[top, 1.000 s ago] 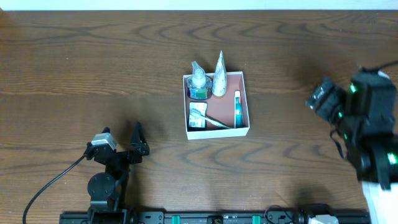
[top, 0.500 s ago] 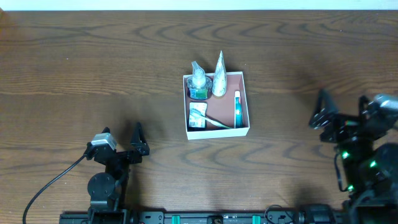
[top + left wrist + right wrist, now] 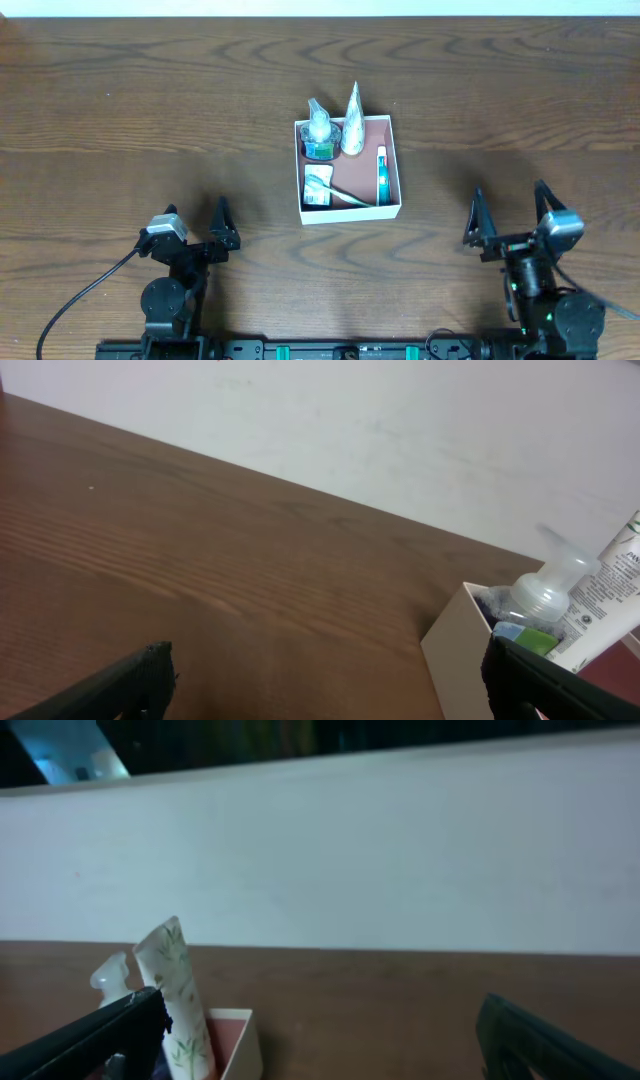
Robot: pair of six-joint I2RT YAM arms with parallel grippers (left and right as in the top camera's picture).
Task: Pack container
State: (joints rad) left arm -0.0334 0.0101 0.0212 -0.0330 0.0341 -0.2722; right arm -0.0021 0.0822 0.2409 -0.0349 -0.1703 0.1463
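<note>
Both arms sit low at the near edge of the desk (image 3: 150, 100), and the container (image 3: 361, 168) lies out in the middle, well apart from either one. The left jaws are spread wide with nothing between them, and the container is ahead and off to their right. The right jaws are spread just as wide, empty too, with the container ahead and off to their left. So it sits between the two arms and farther out than both. Inside, a pump bottle (image 3: 319, 125) and a white tube (image 3: 353, 125) stand at the far wall, poking over the rim. A blue-and-white tube (image 3: 381, 175) lies along the right wall. A small packet (image 3: 317, 187) lies at the near left, and a thin stick (image 3: 350, 197) runs from beside it toward the near right corner. What those last three are is too small to tell. From the left wrist only one white corner of the container shows at the right edge, the rest cut off, the bottle blurred, the tube's print unreadable. From the right wrist just a bit of white wall and red floor shows at the bottom edge. There the tube's base is cut off, and only the bottle's top peeks out beside it.
</note>
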